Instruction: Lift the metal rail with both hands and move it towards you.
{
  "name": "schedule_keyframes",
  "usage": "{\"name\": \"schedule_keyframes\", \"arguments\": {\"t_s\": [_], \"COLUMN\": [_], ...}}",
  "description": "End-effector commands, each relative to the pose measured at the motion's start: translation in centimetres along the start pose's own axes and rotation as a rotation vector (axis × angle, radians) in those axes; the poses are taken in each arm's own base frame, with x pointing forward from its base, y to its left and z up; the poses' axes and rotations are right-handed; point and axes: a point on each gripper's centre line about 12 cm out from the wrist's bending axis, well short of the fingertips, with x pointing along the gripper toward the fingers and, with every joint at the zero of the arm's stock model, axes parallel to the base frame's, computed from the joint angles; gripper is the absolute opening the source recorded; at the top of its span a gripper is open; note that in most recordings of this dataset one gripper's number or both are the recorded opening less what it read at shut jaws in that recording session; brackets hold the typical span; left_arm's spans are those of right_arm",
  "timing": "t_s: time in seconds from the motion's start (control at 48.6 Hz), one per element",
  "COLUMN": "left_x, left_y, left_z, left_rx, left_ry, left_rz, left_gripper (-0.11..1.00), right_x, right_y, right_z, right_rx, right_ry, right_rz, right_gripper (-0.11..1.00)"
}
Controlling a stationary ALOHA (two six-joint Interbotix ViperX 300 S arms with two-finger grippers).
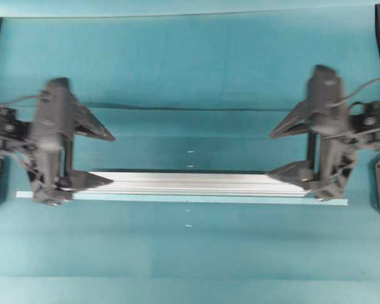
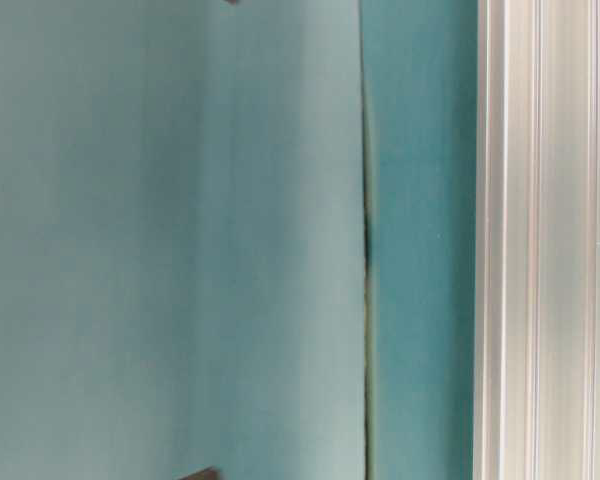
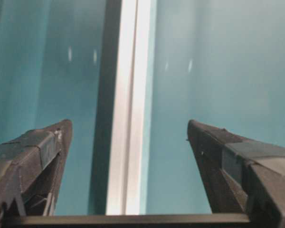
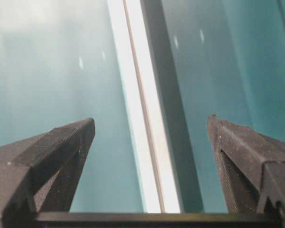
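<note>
Teal tabletop (image 1: pixel 190 63) is carrying the metal rail (image 1: pixel 196 183) toward 6 o'clock, beside a pale tape strip (image 1: pixel 332 201). Left gripper (image 1: pixel 95 158) and right gripper (image 1: pixel 290 150) are both hanging wide open, straddling its 2 ends. Nothing's gripped or lifted yet, I'd say.

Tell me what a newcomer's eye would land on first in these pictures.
The metal rail grabs attention first: a long grooved silver bar lying across the middle of the teal table, bright against it. Next come the two black grippers, the left gripper and the right gripper, one over each end of the rail with fingers spread wide. In both wrist views the rail runs between the open fingers, with clear gaps either side.
</note>
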Motion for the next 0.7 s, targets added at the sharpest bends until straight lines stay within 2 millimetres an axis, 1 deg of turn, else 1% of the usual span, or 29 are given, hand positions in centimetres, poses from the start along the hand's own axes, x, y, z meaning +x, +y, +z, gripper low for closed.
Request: {"name": "schedule_keyframes", "arguments": {"t_s": [0.0, 0.247, 0.411, 0.576, 0.678], "left_x": [-1.3, -3.9, -5.9, -7.7, -8.4], "left_y": [-0.1, -0.1, -0.1, -0.1, -0.1], "left_z": [0.9, 1.0, 1.1, 1.2, 1.3], "left_rx": [-0.009, -0.011, -0.011, -0.011, -0.009], "left_ry": [-0.076, -0.185, -0.247, -0.305, -0.330], "left_rz": [-0.008, -0.019, -0.024, -0.029, -0.030], "left_gripper": [0.94, 0.94, 0.94, 0.94, 0.94], "right_x": [-1.2, -5.0, -7.4, -9.0, -9.6], "right_y": [0.1, 0.4, 0.4, 0.4, 0.3], "right_z": [0.8, 1.8, 1.5, 0.8, 0.5], "right_rx": [-0.005, -0.009, -0.012, -0.012, -0.013], "right_ry": [-0.088, -0.311, -0.387, -0.438, -0.456], "right_rz": [0.011, 0.045, 0.061, 0.072, 0.075], "right_gripper": [0.97, 0.97, 0.97, 0.97, 0.97]}}
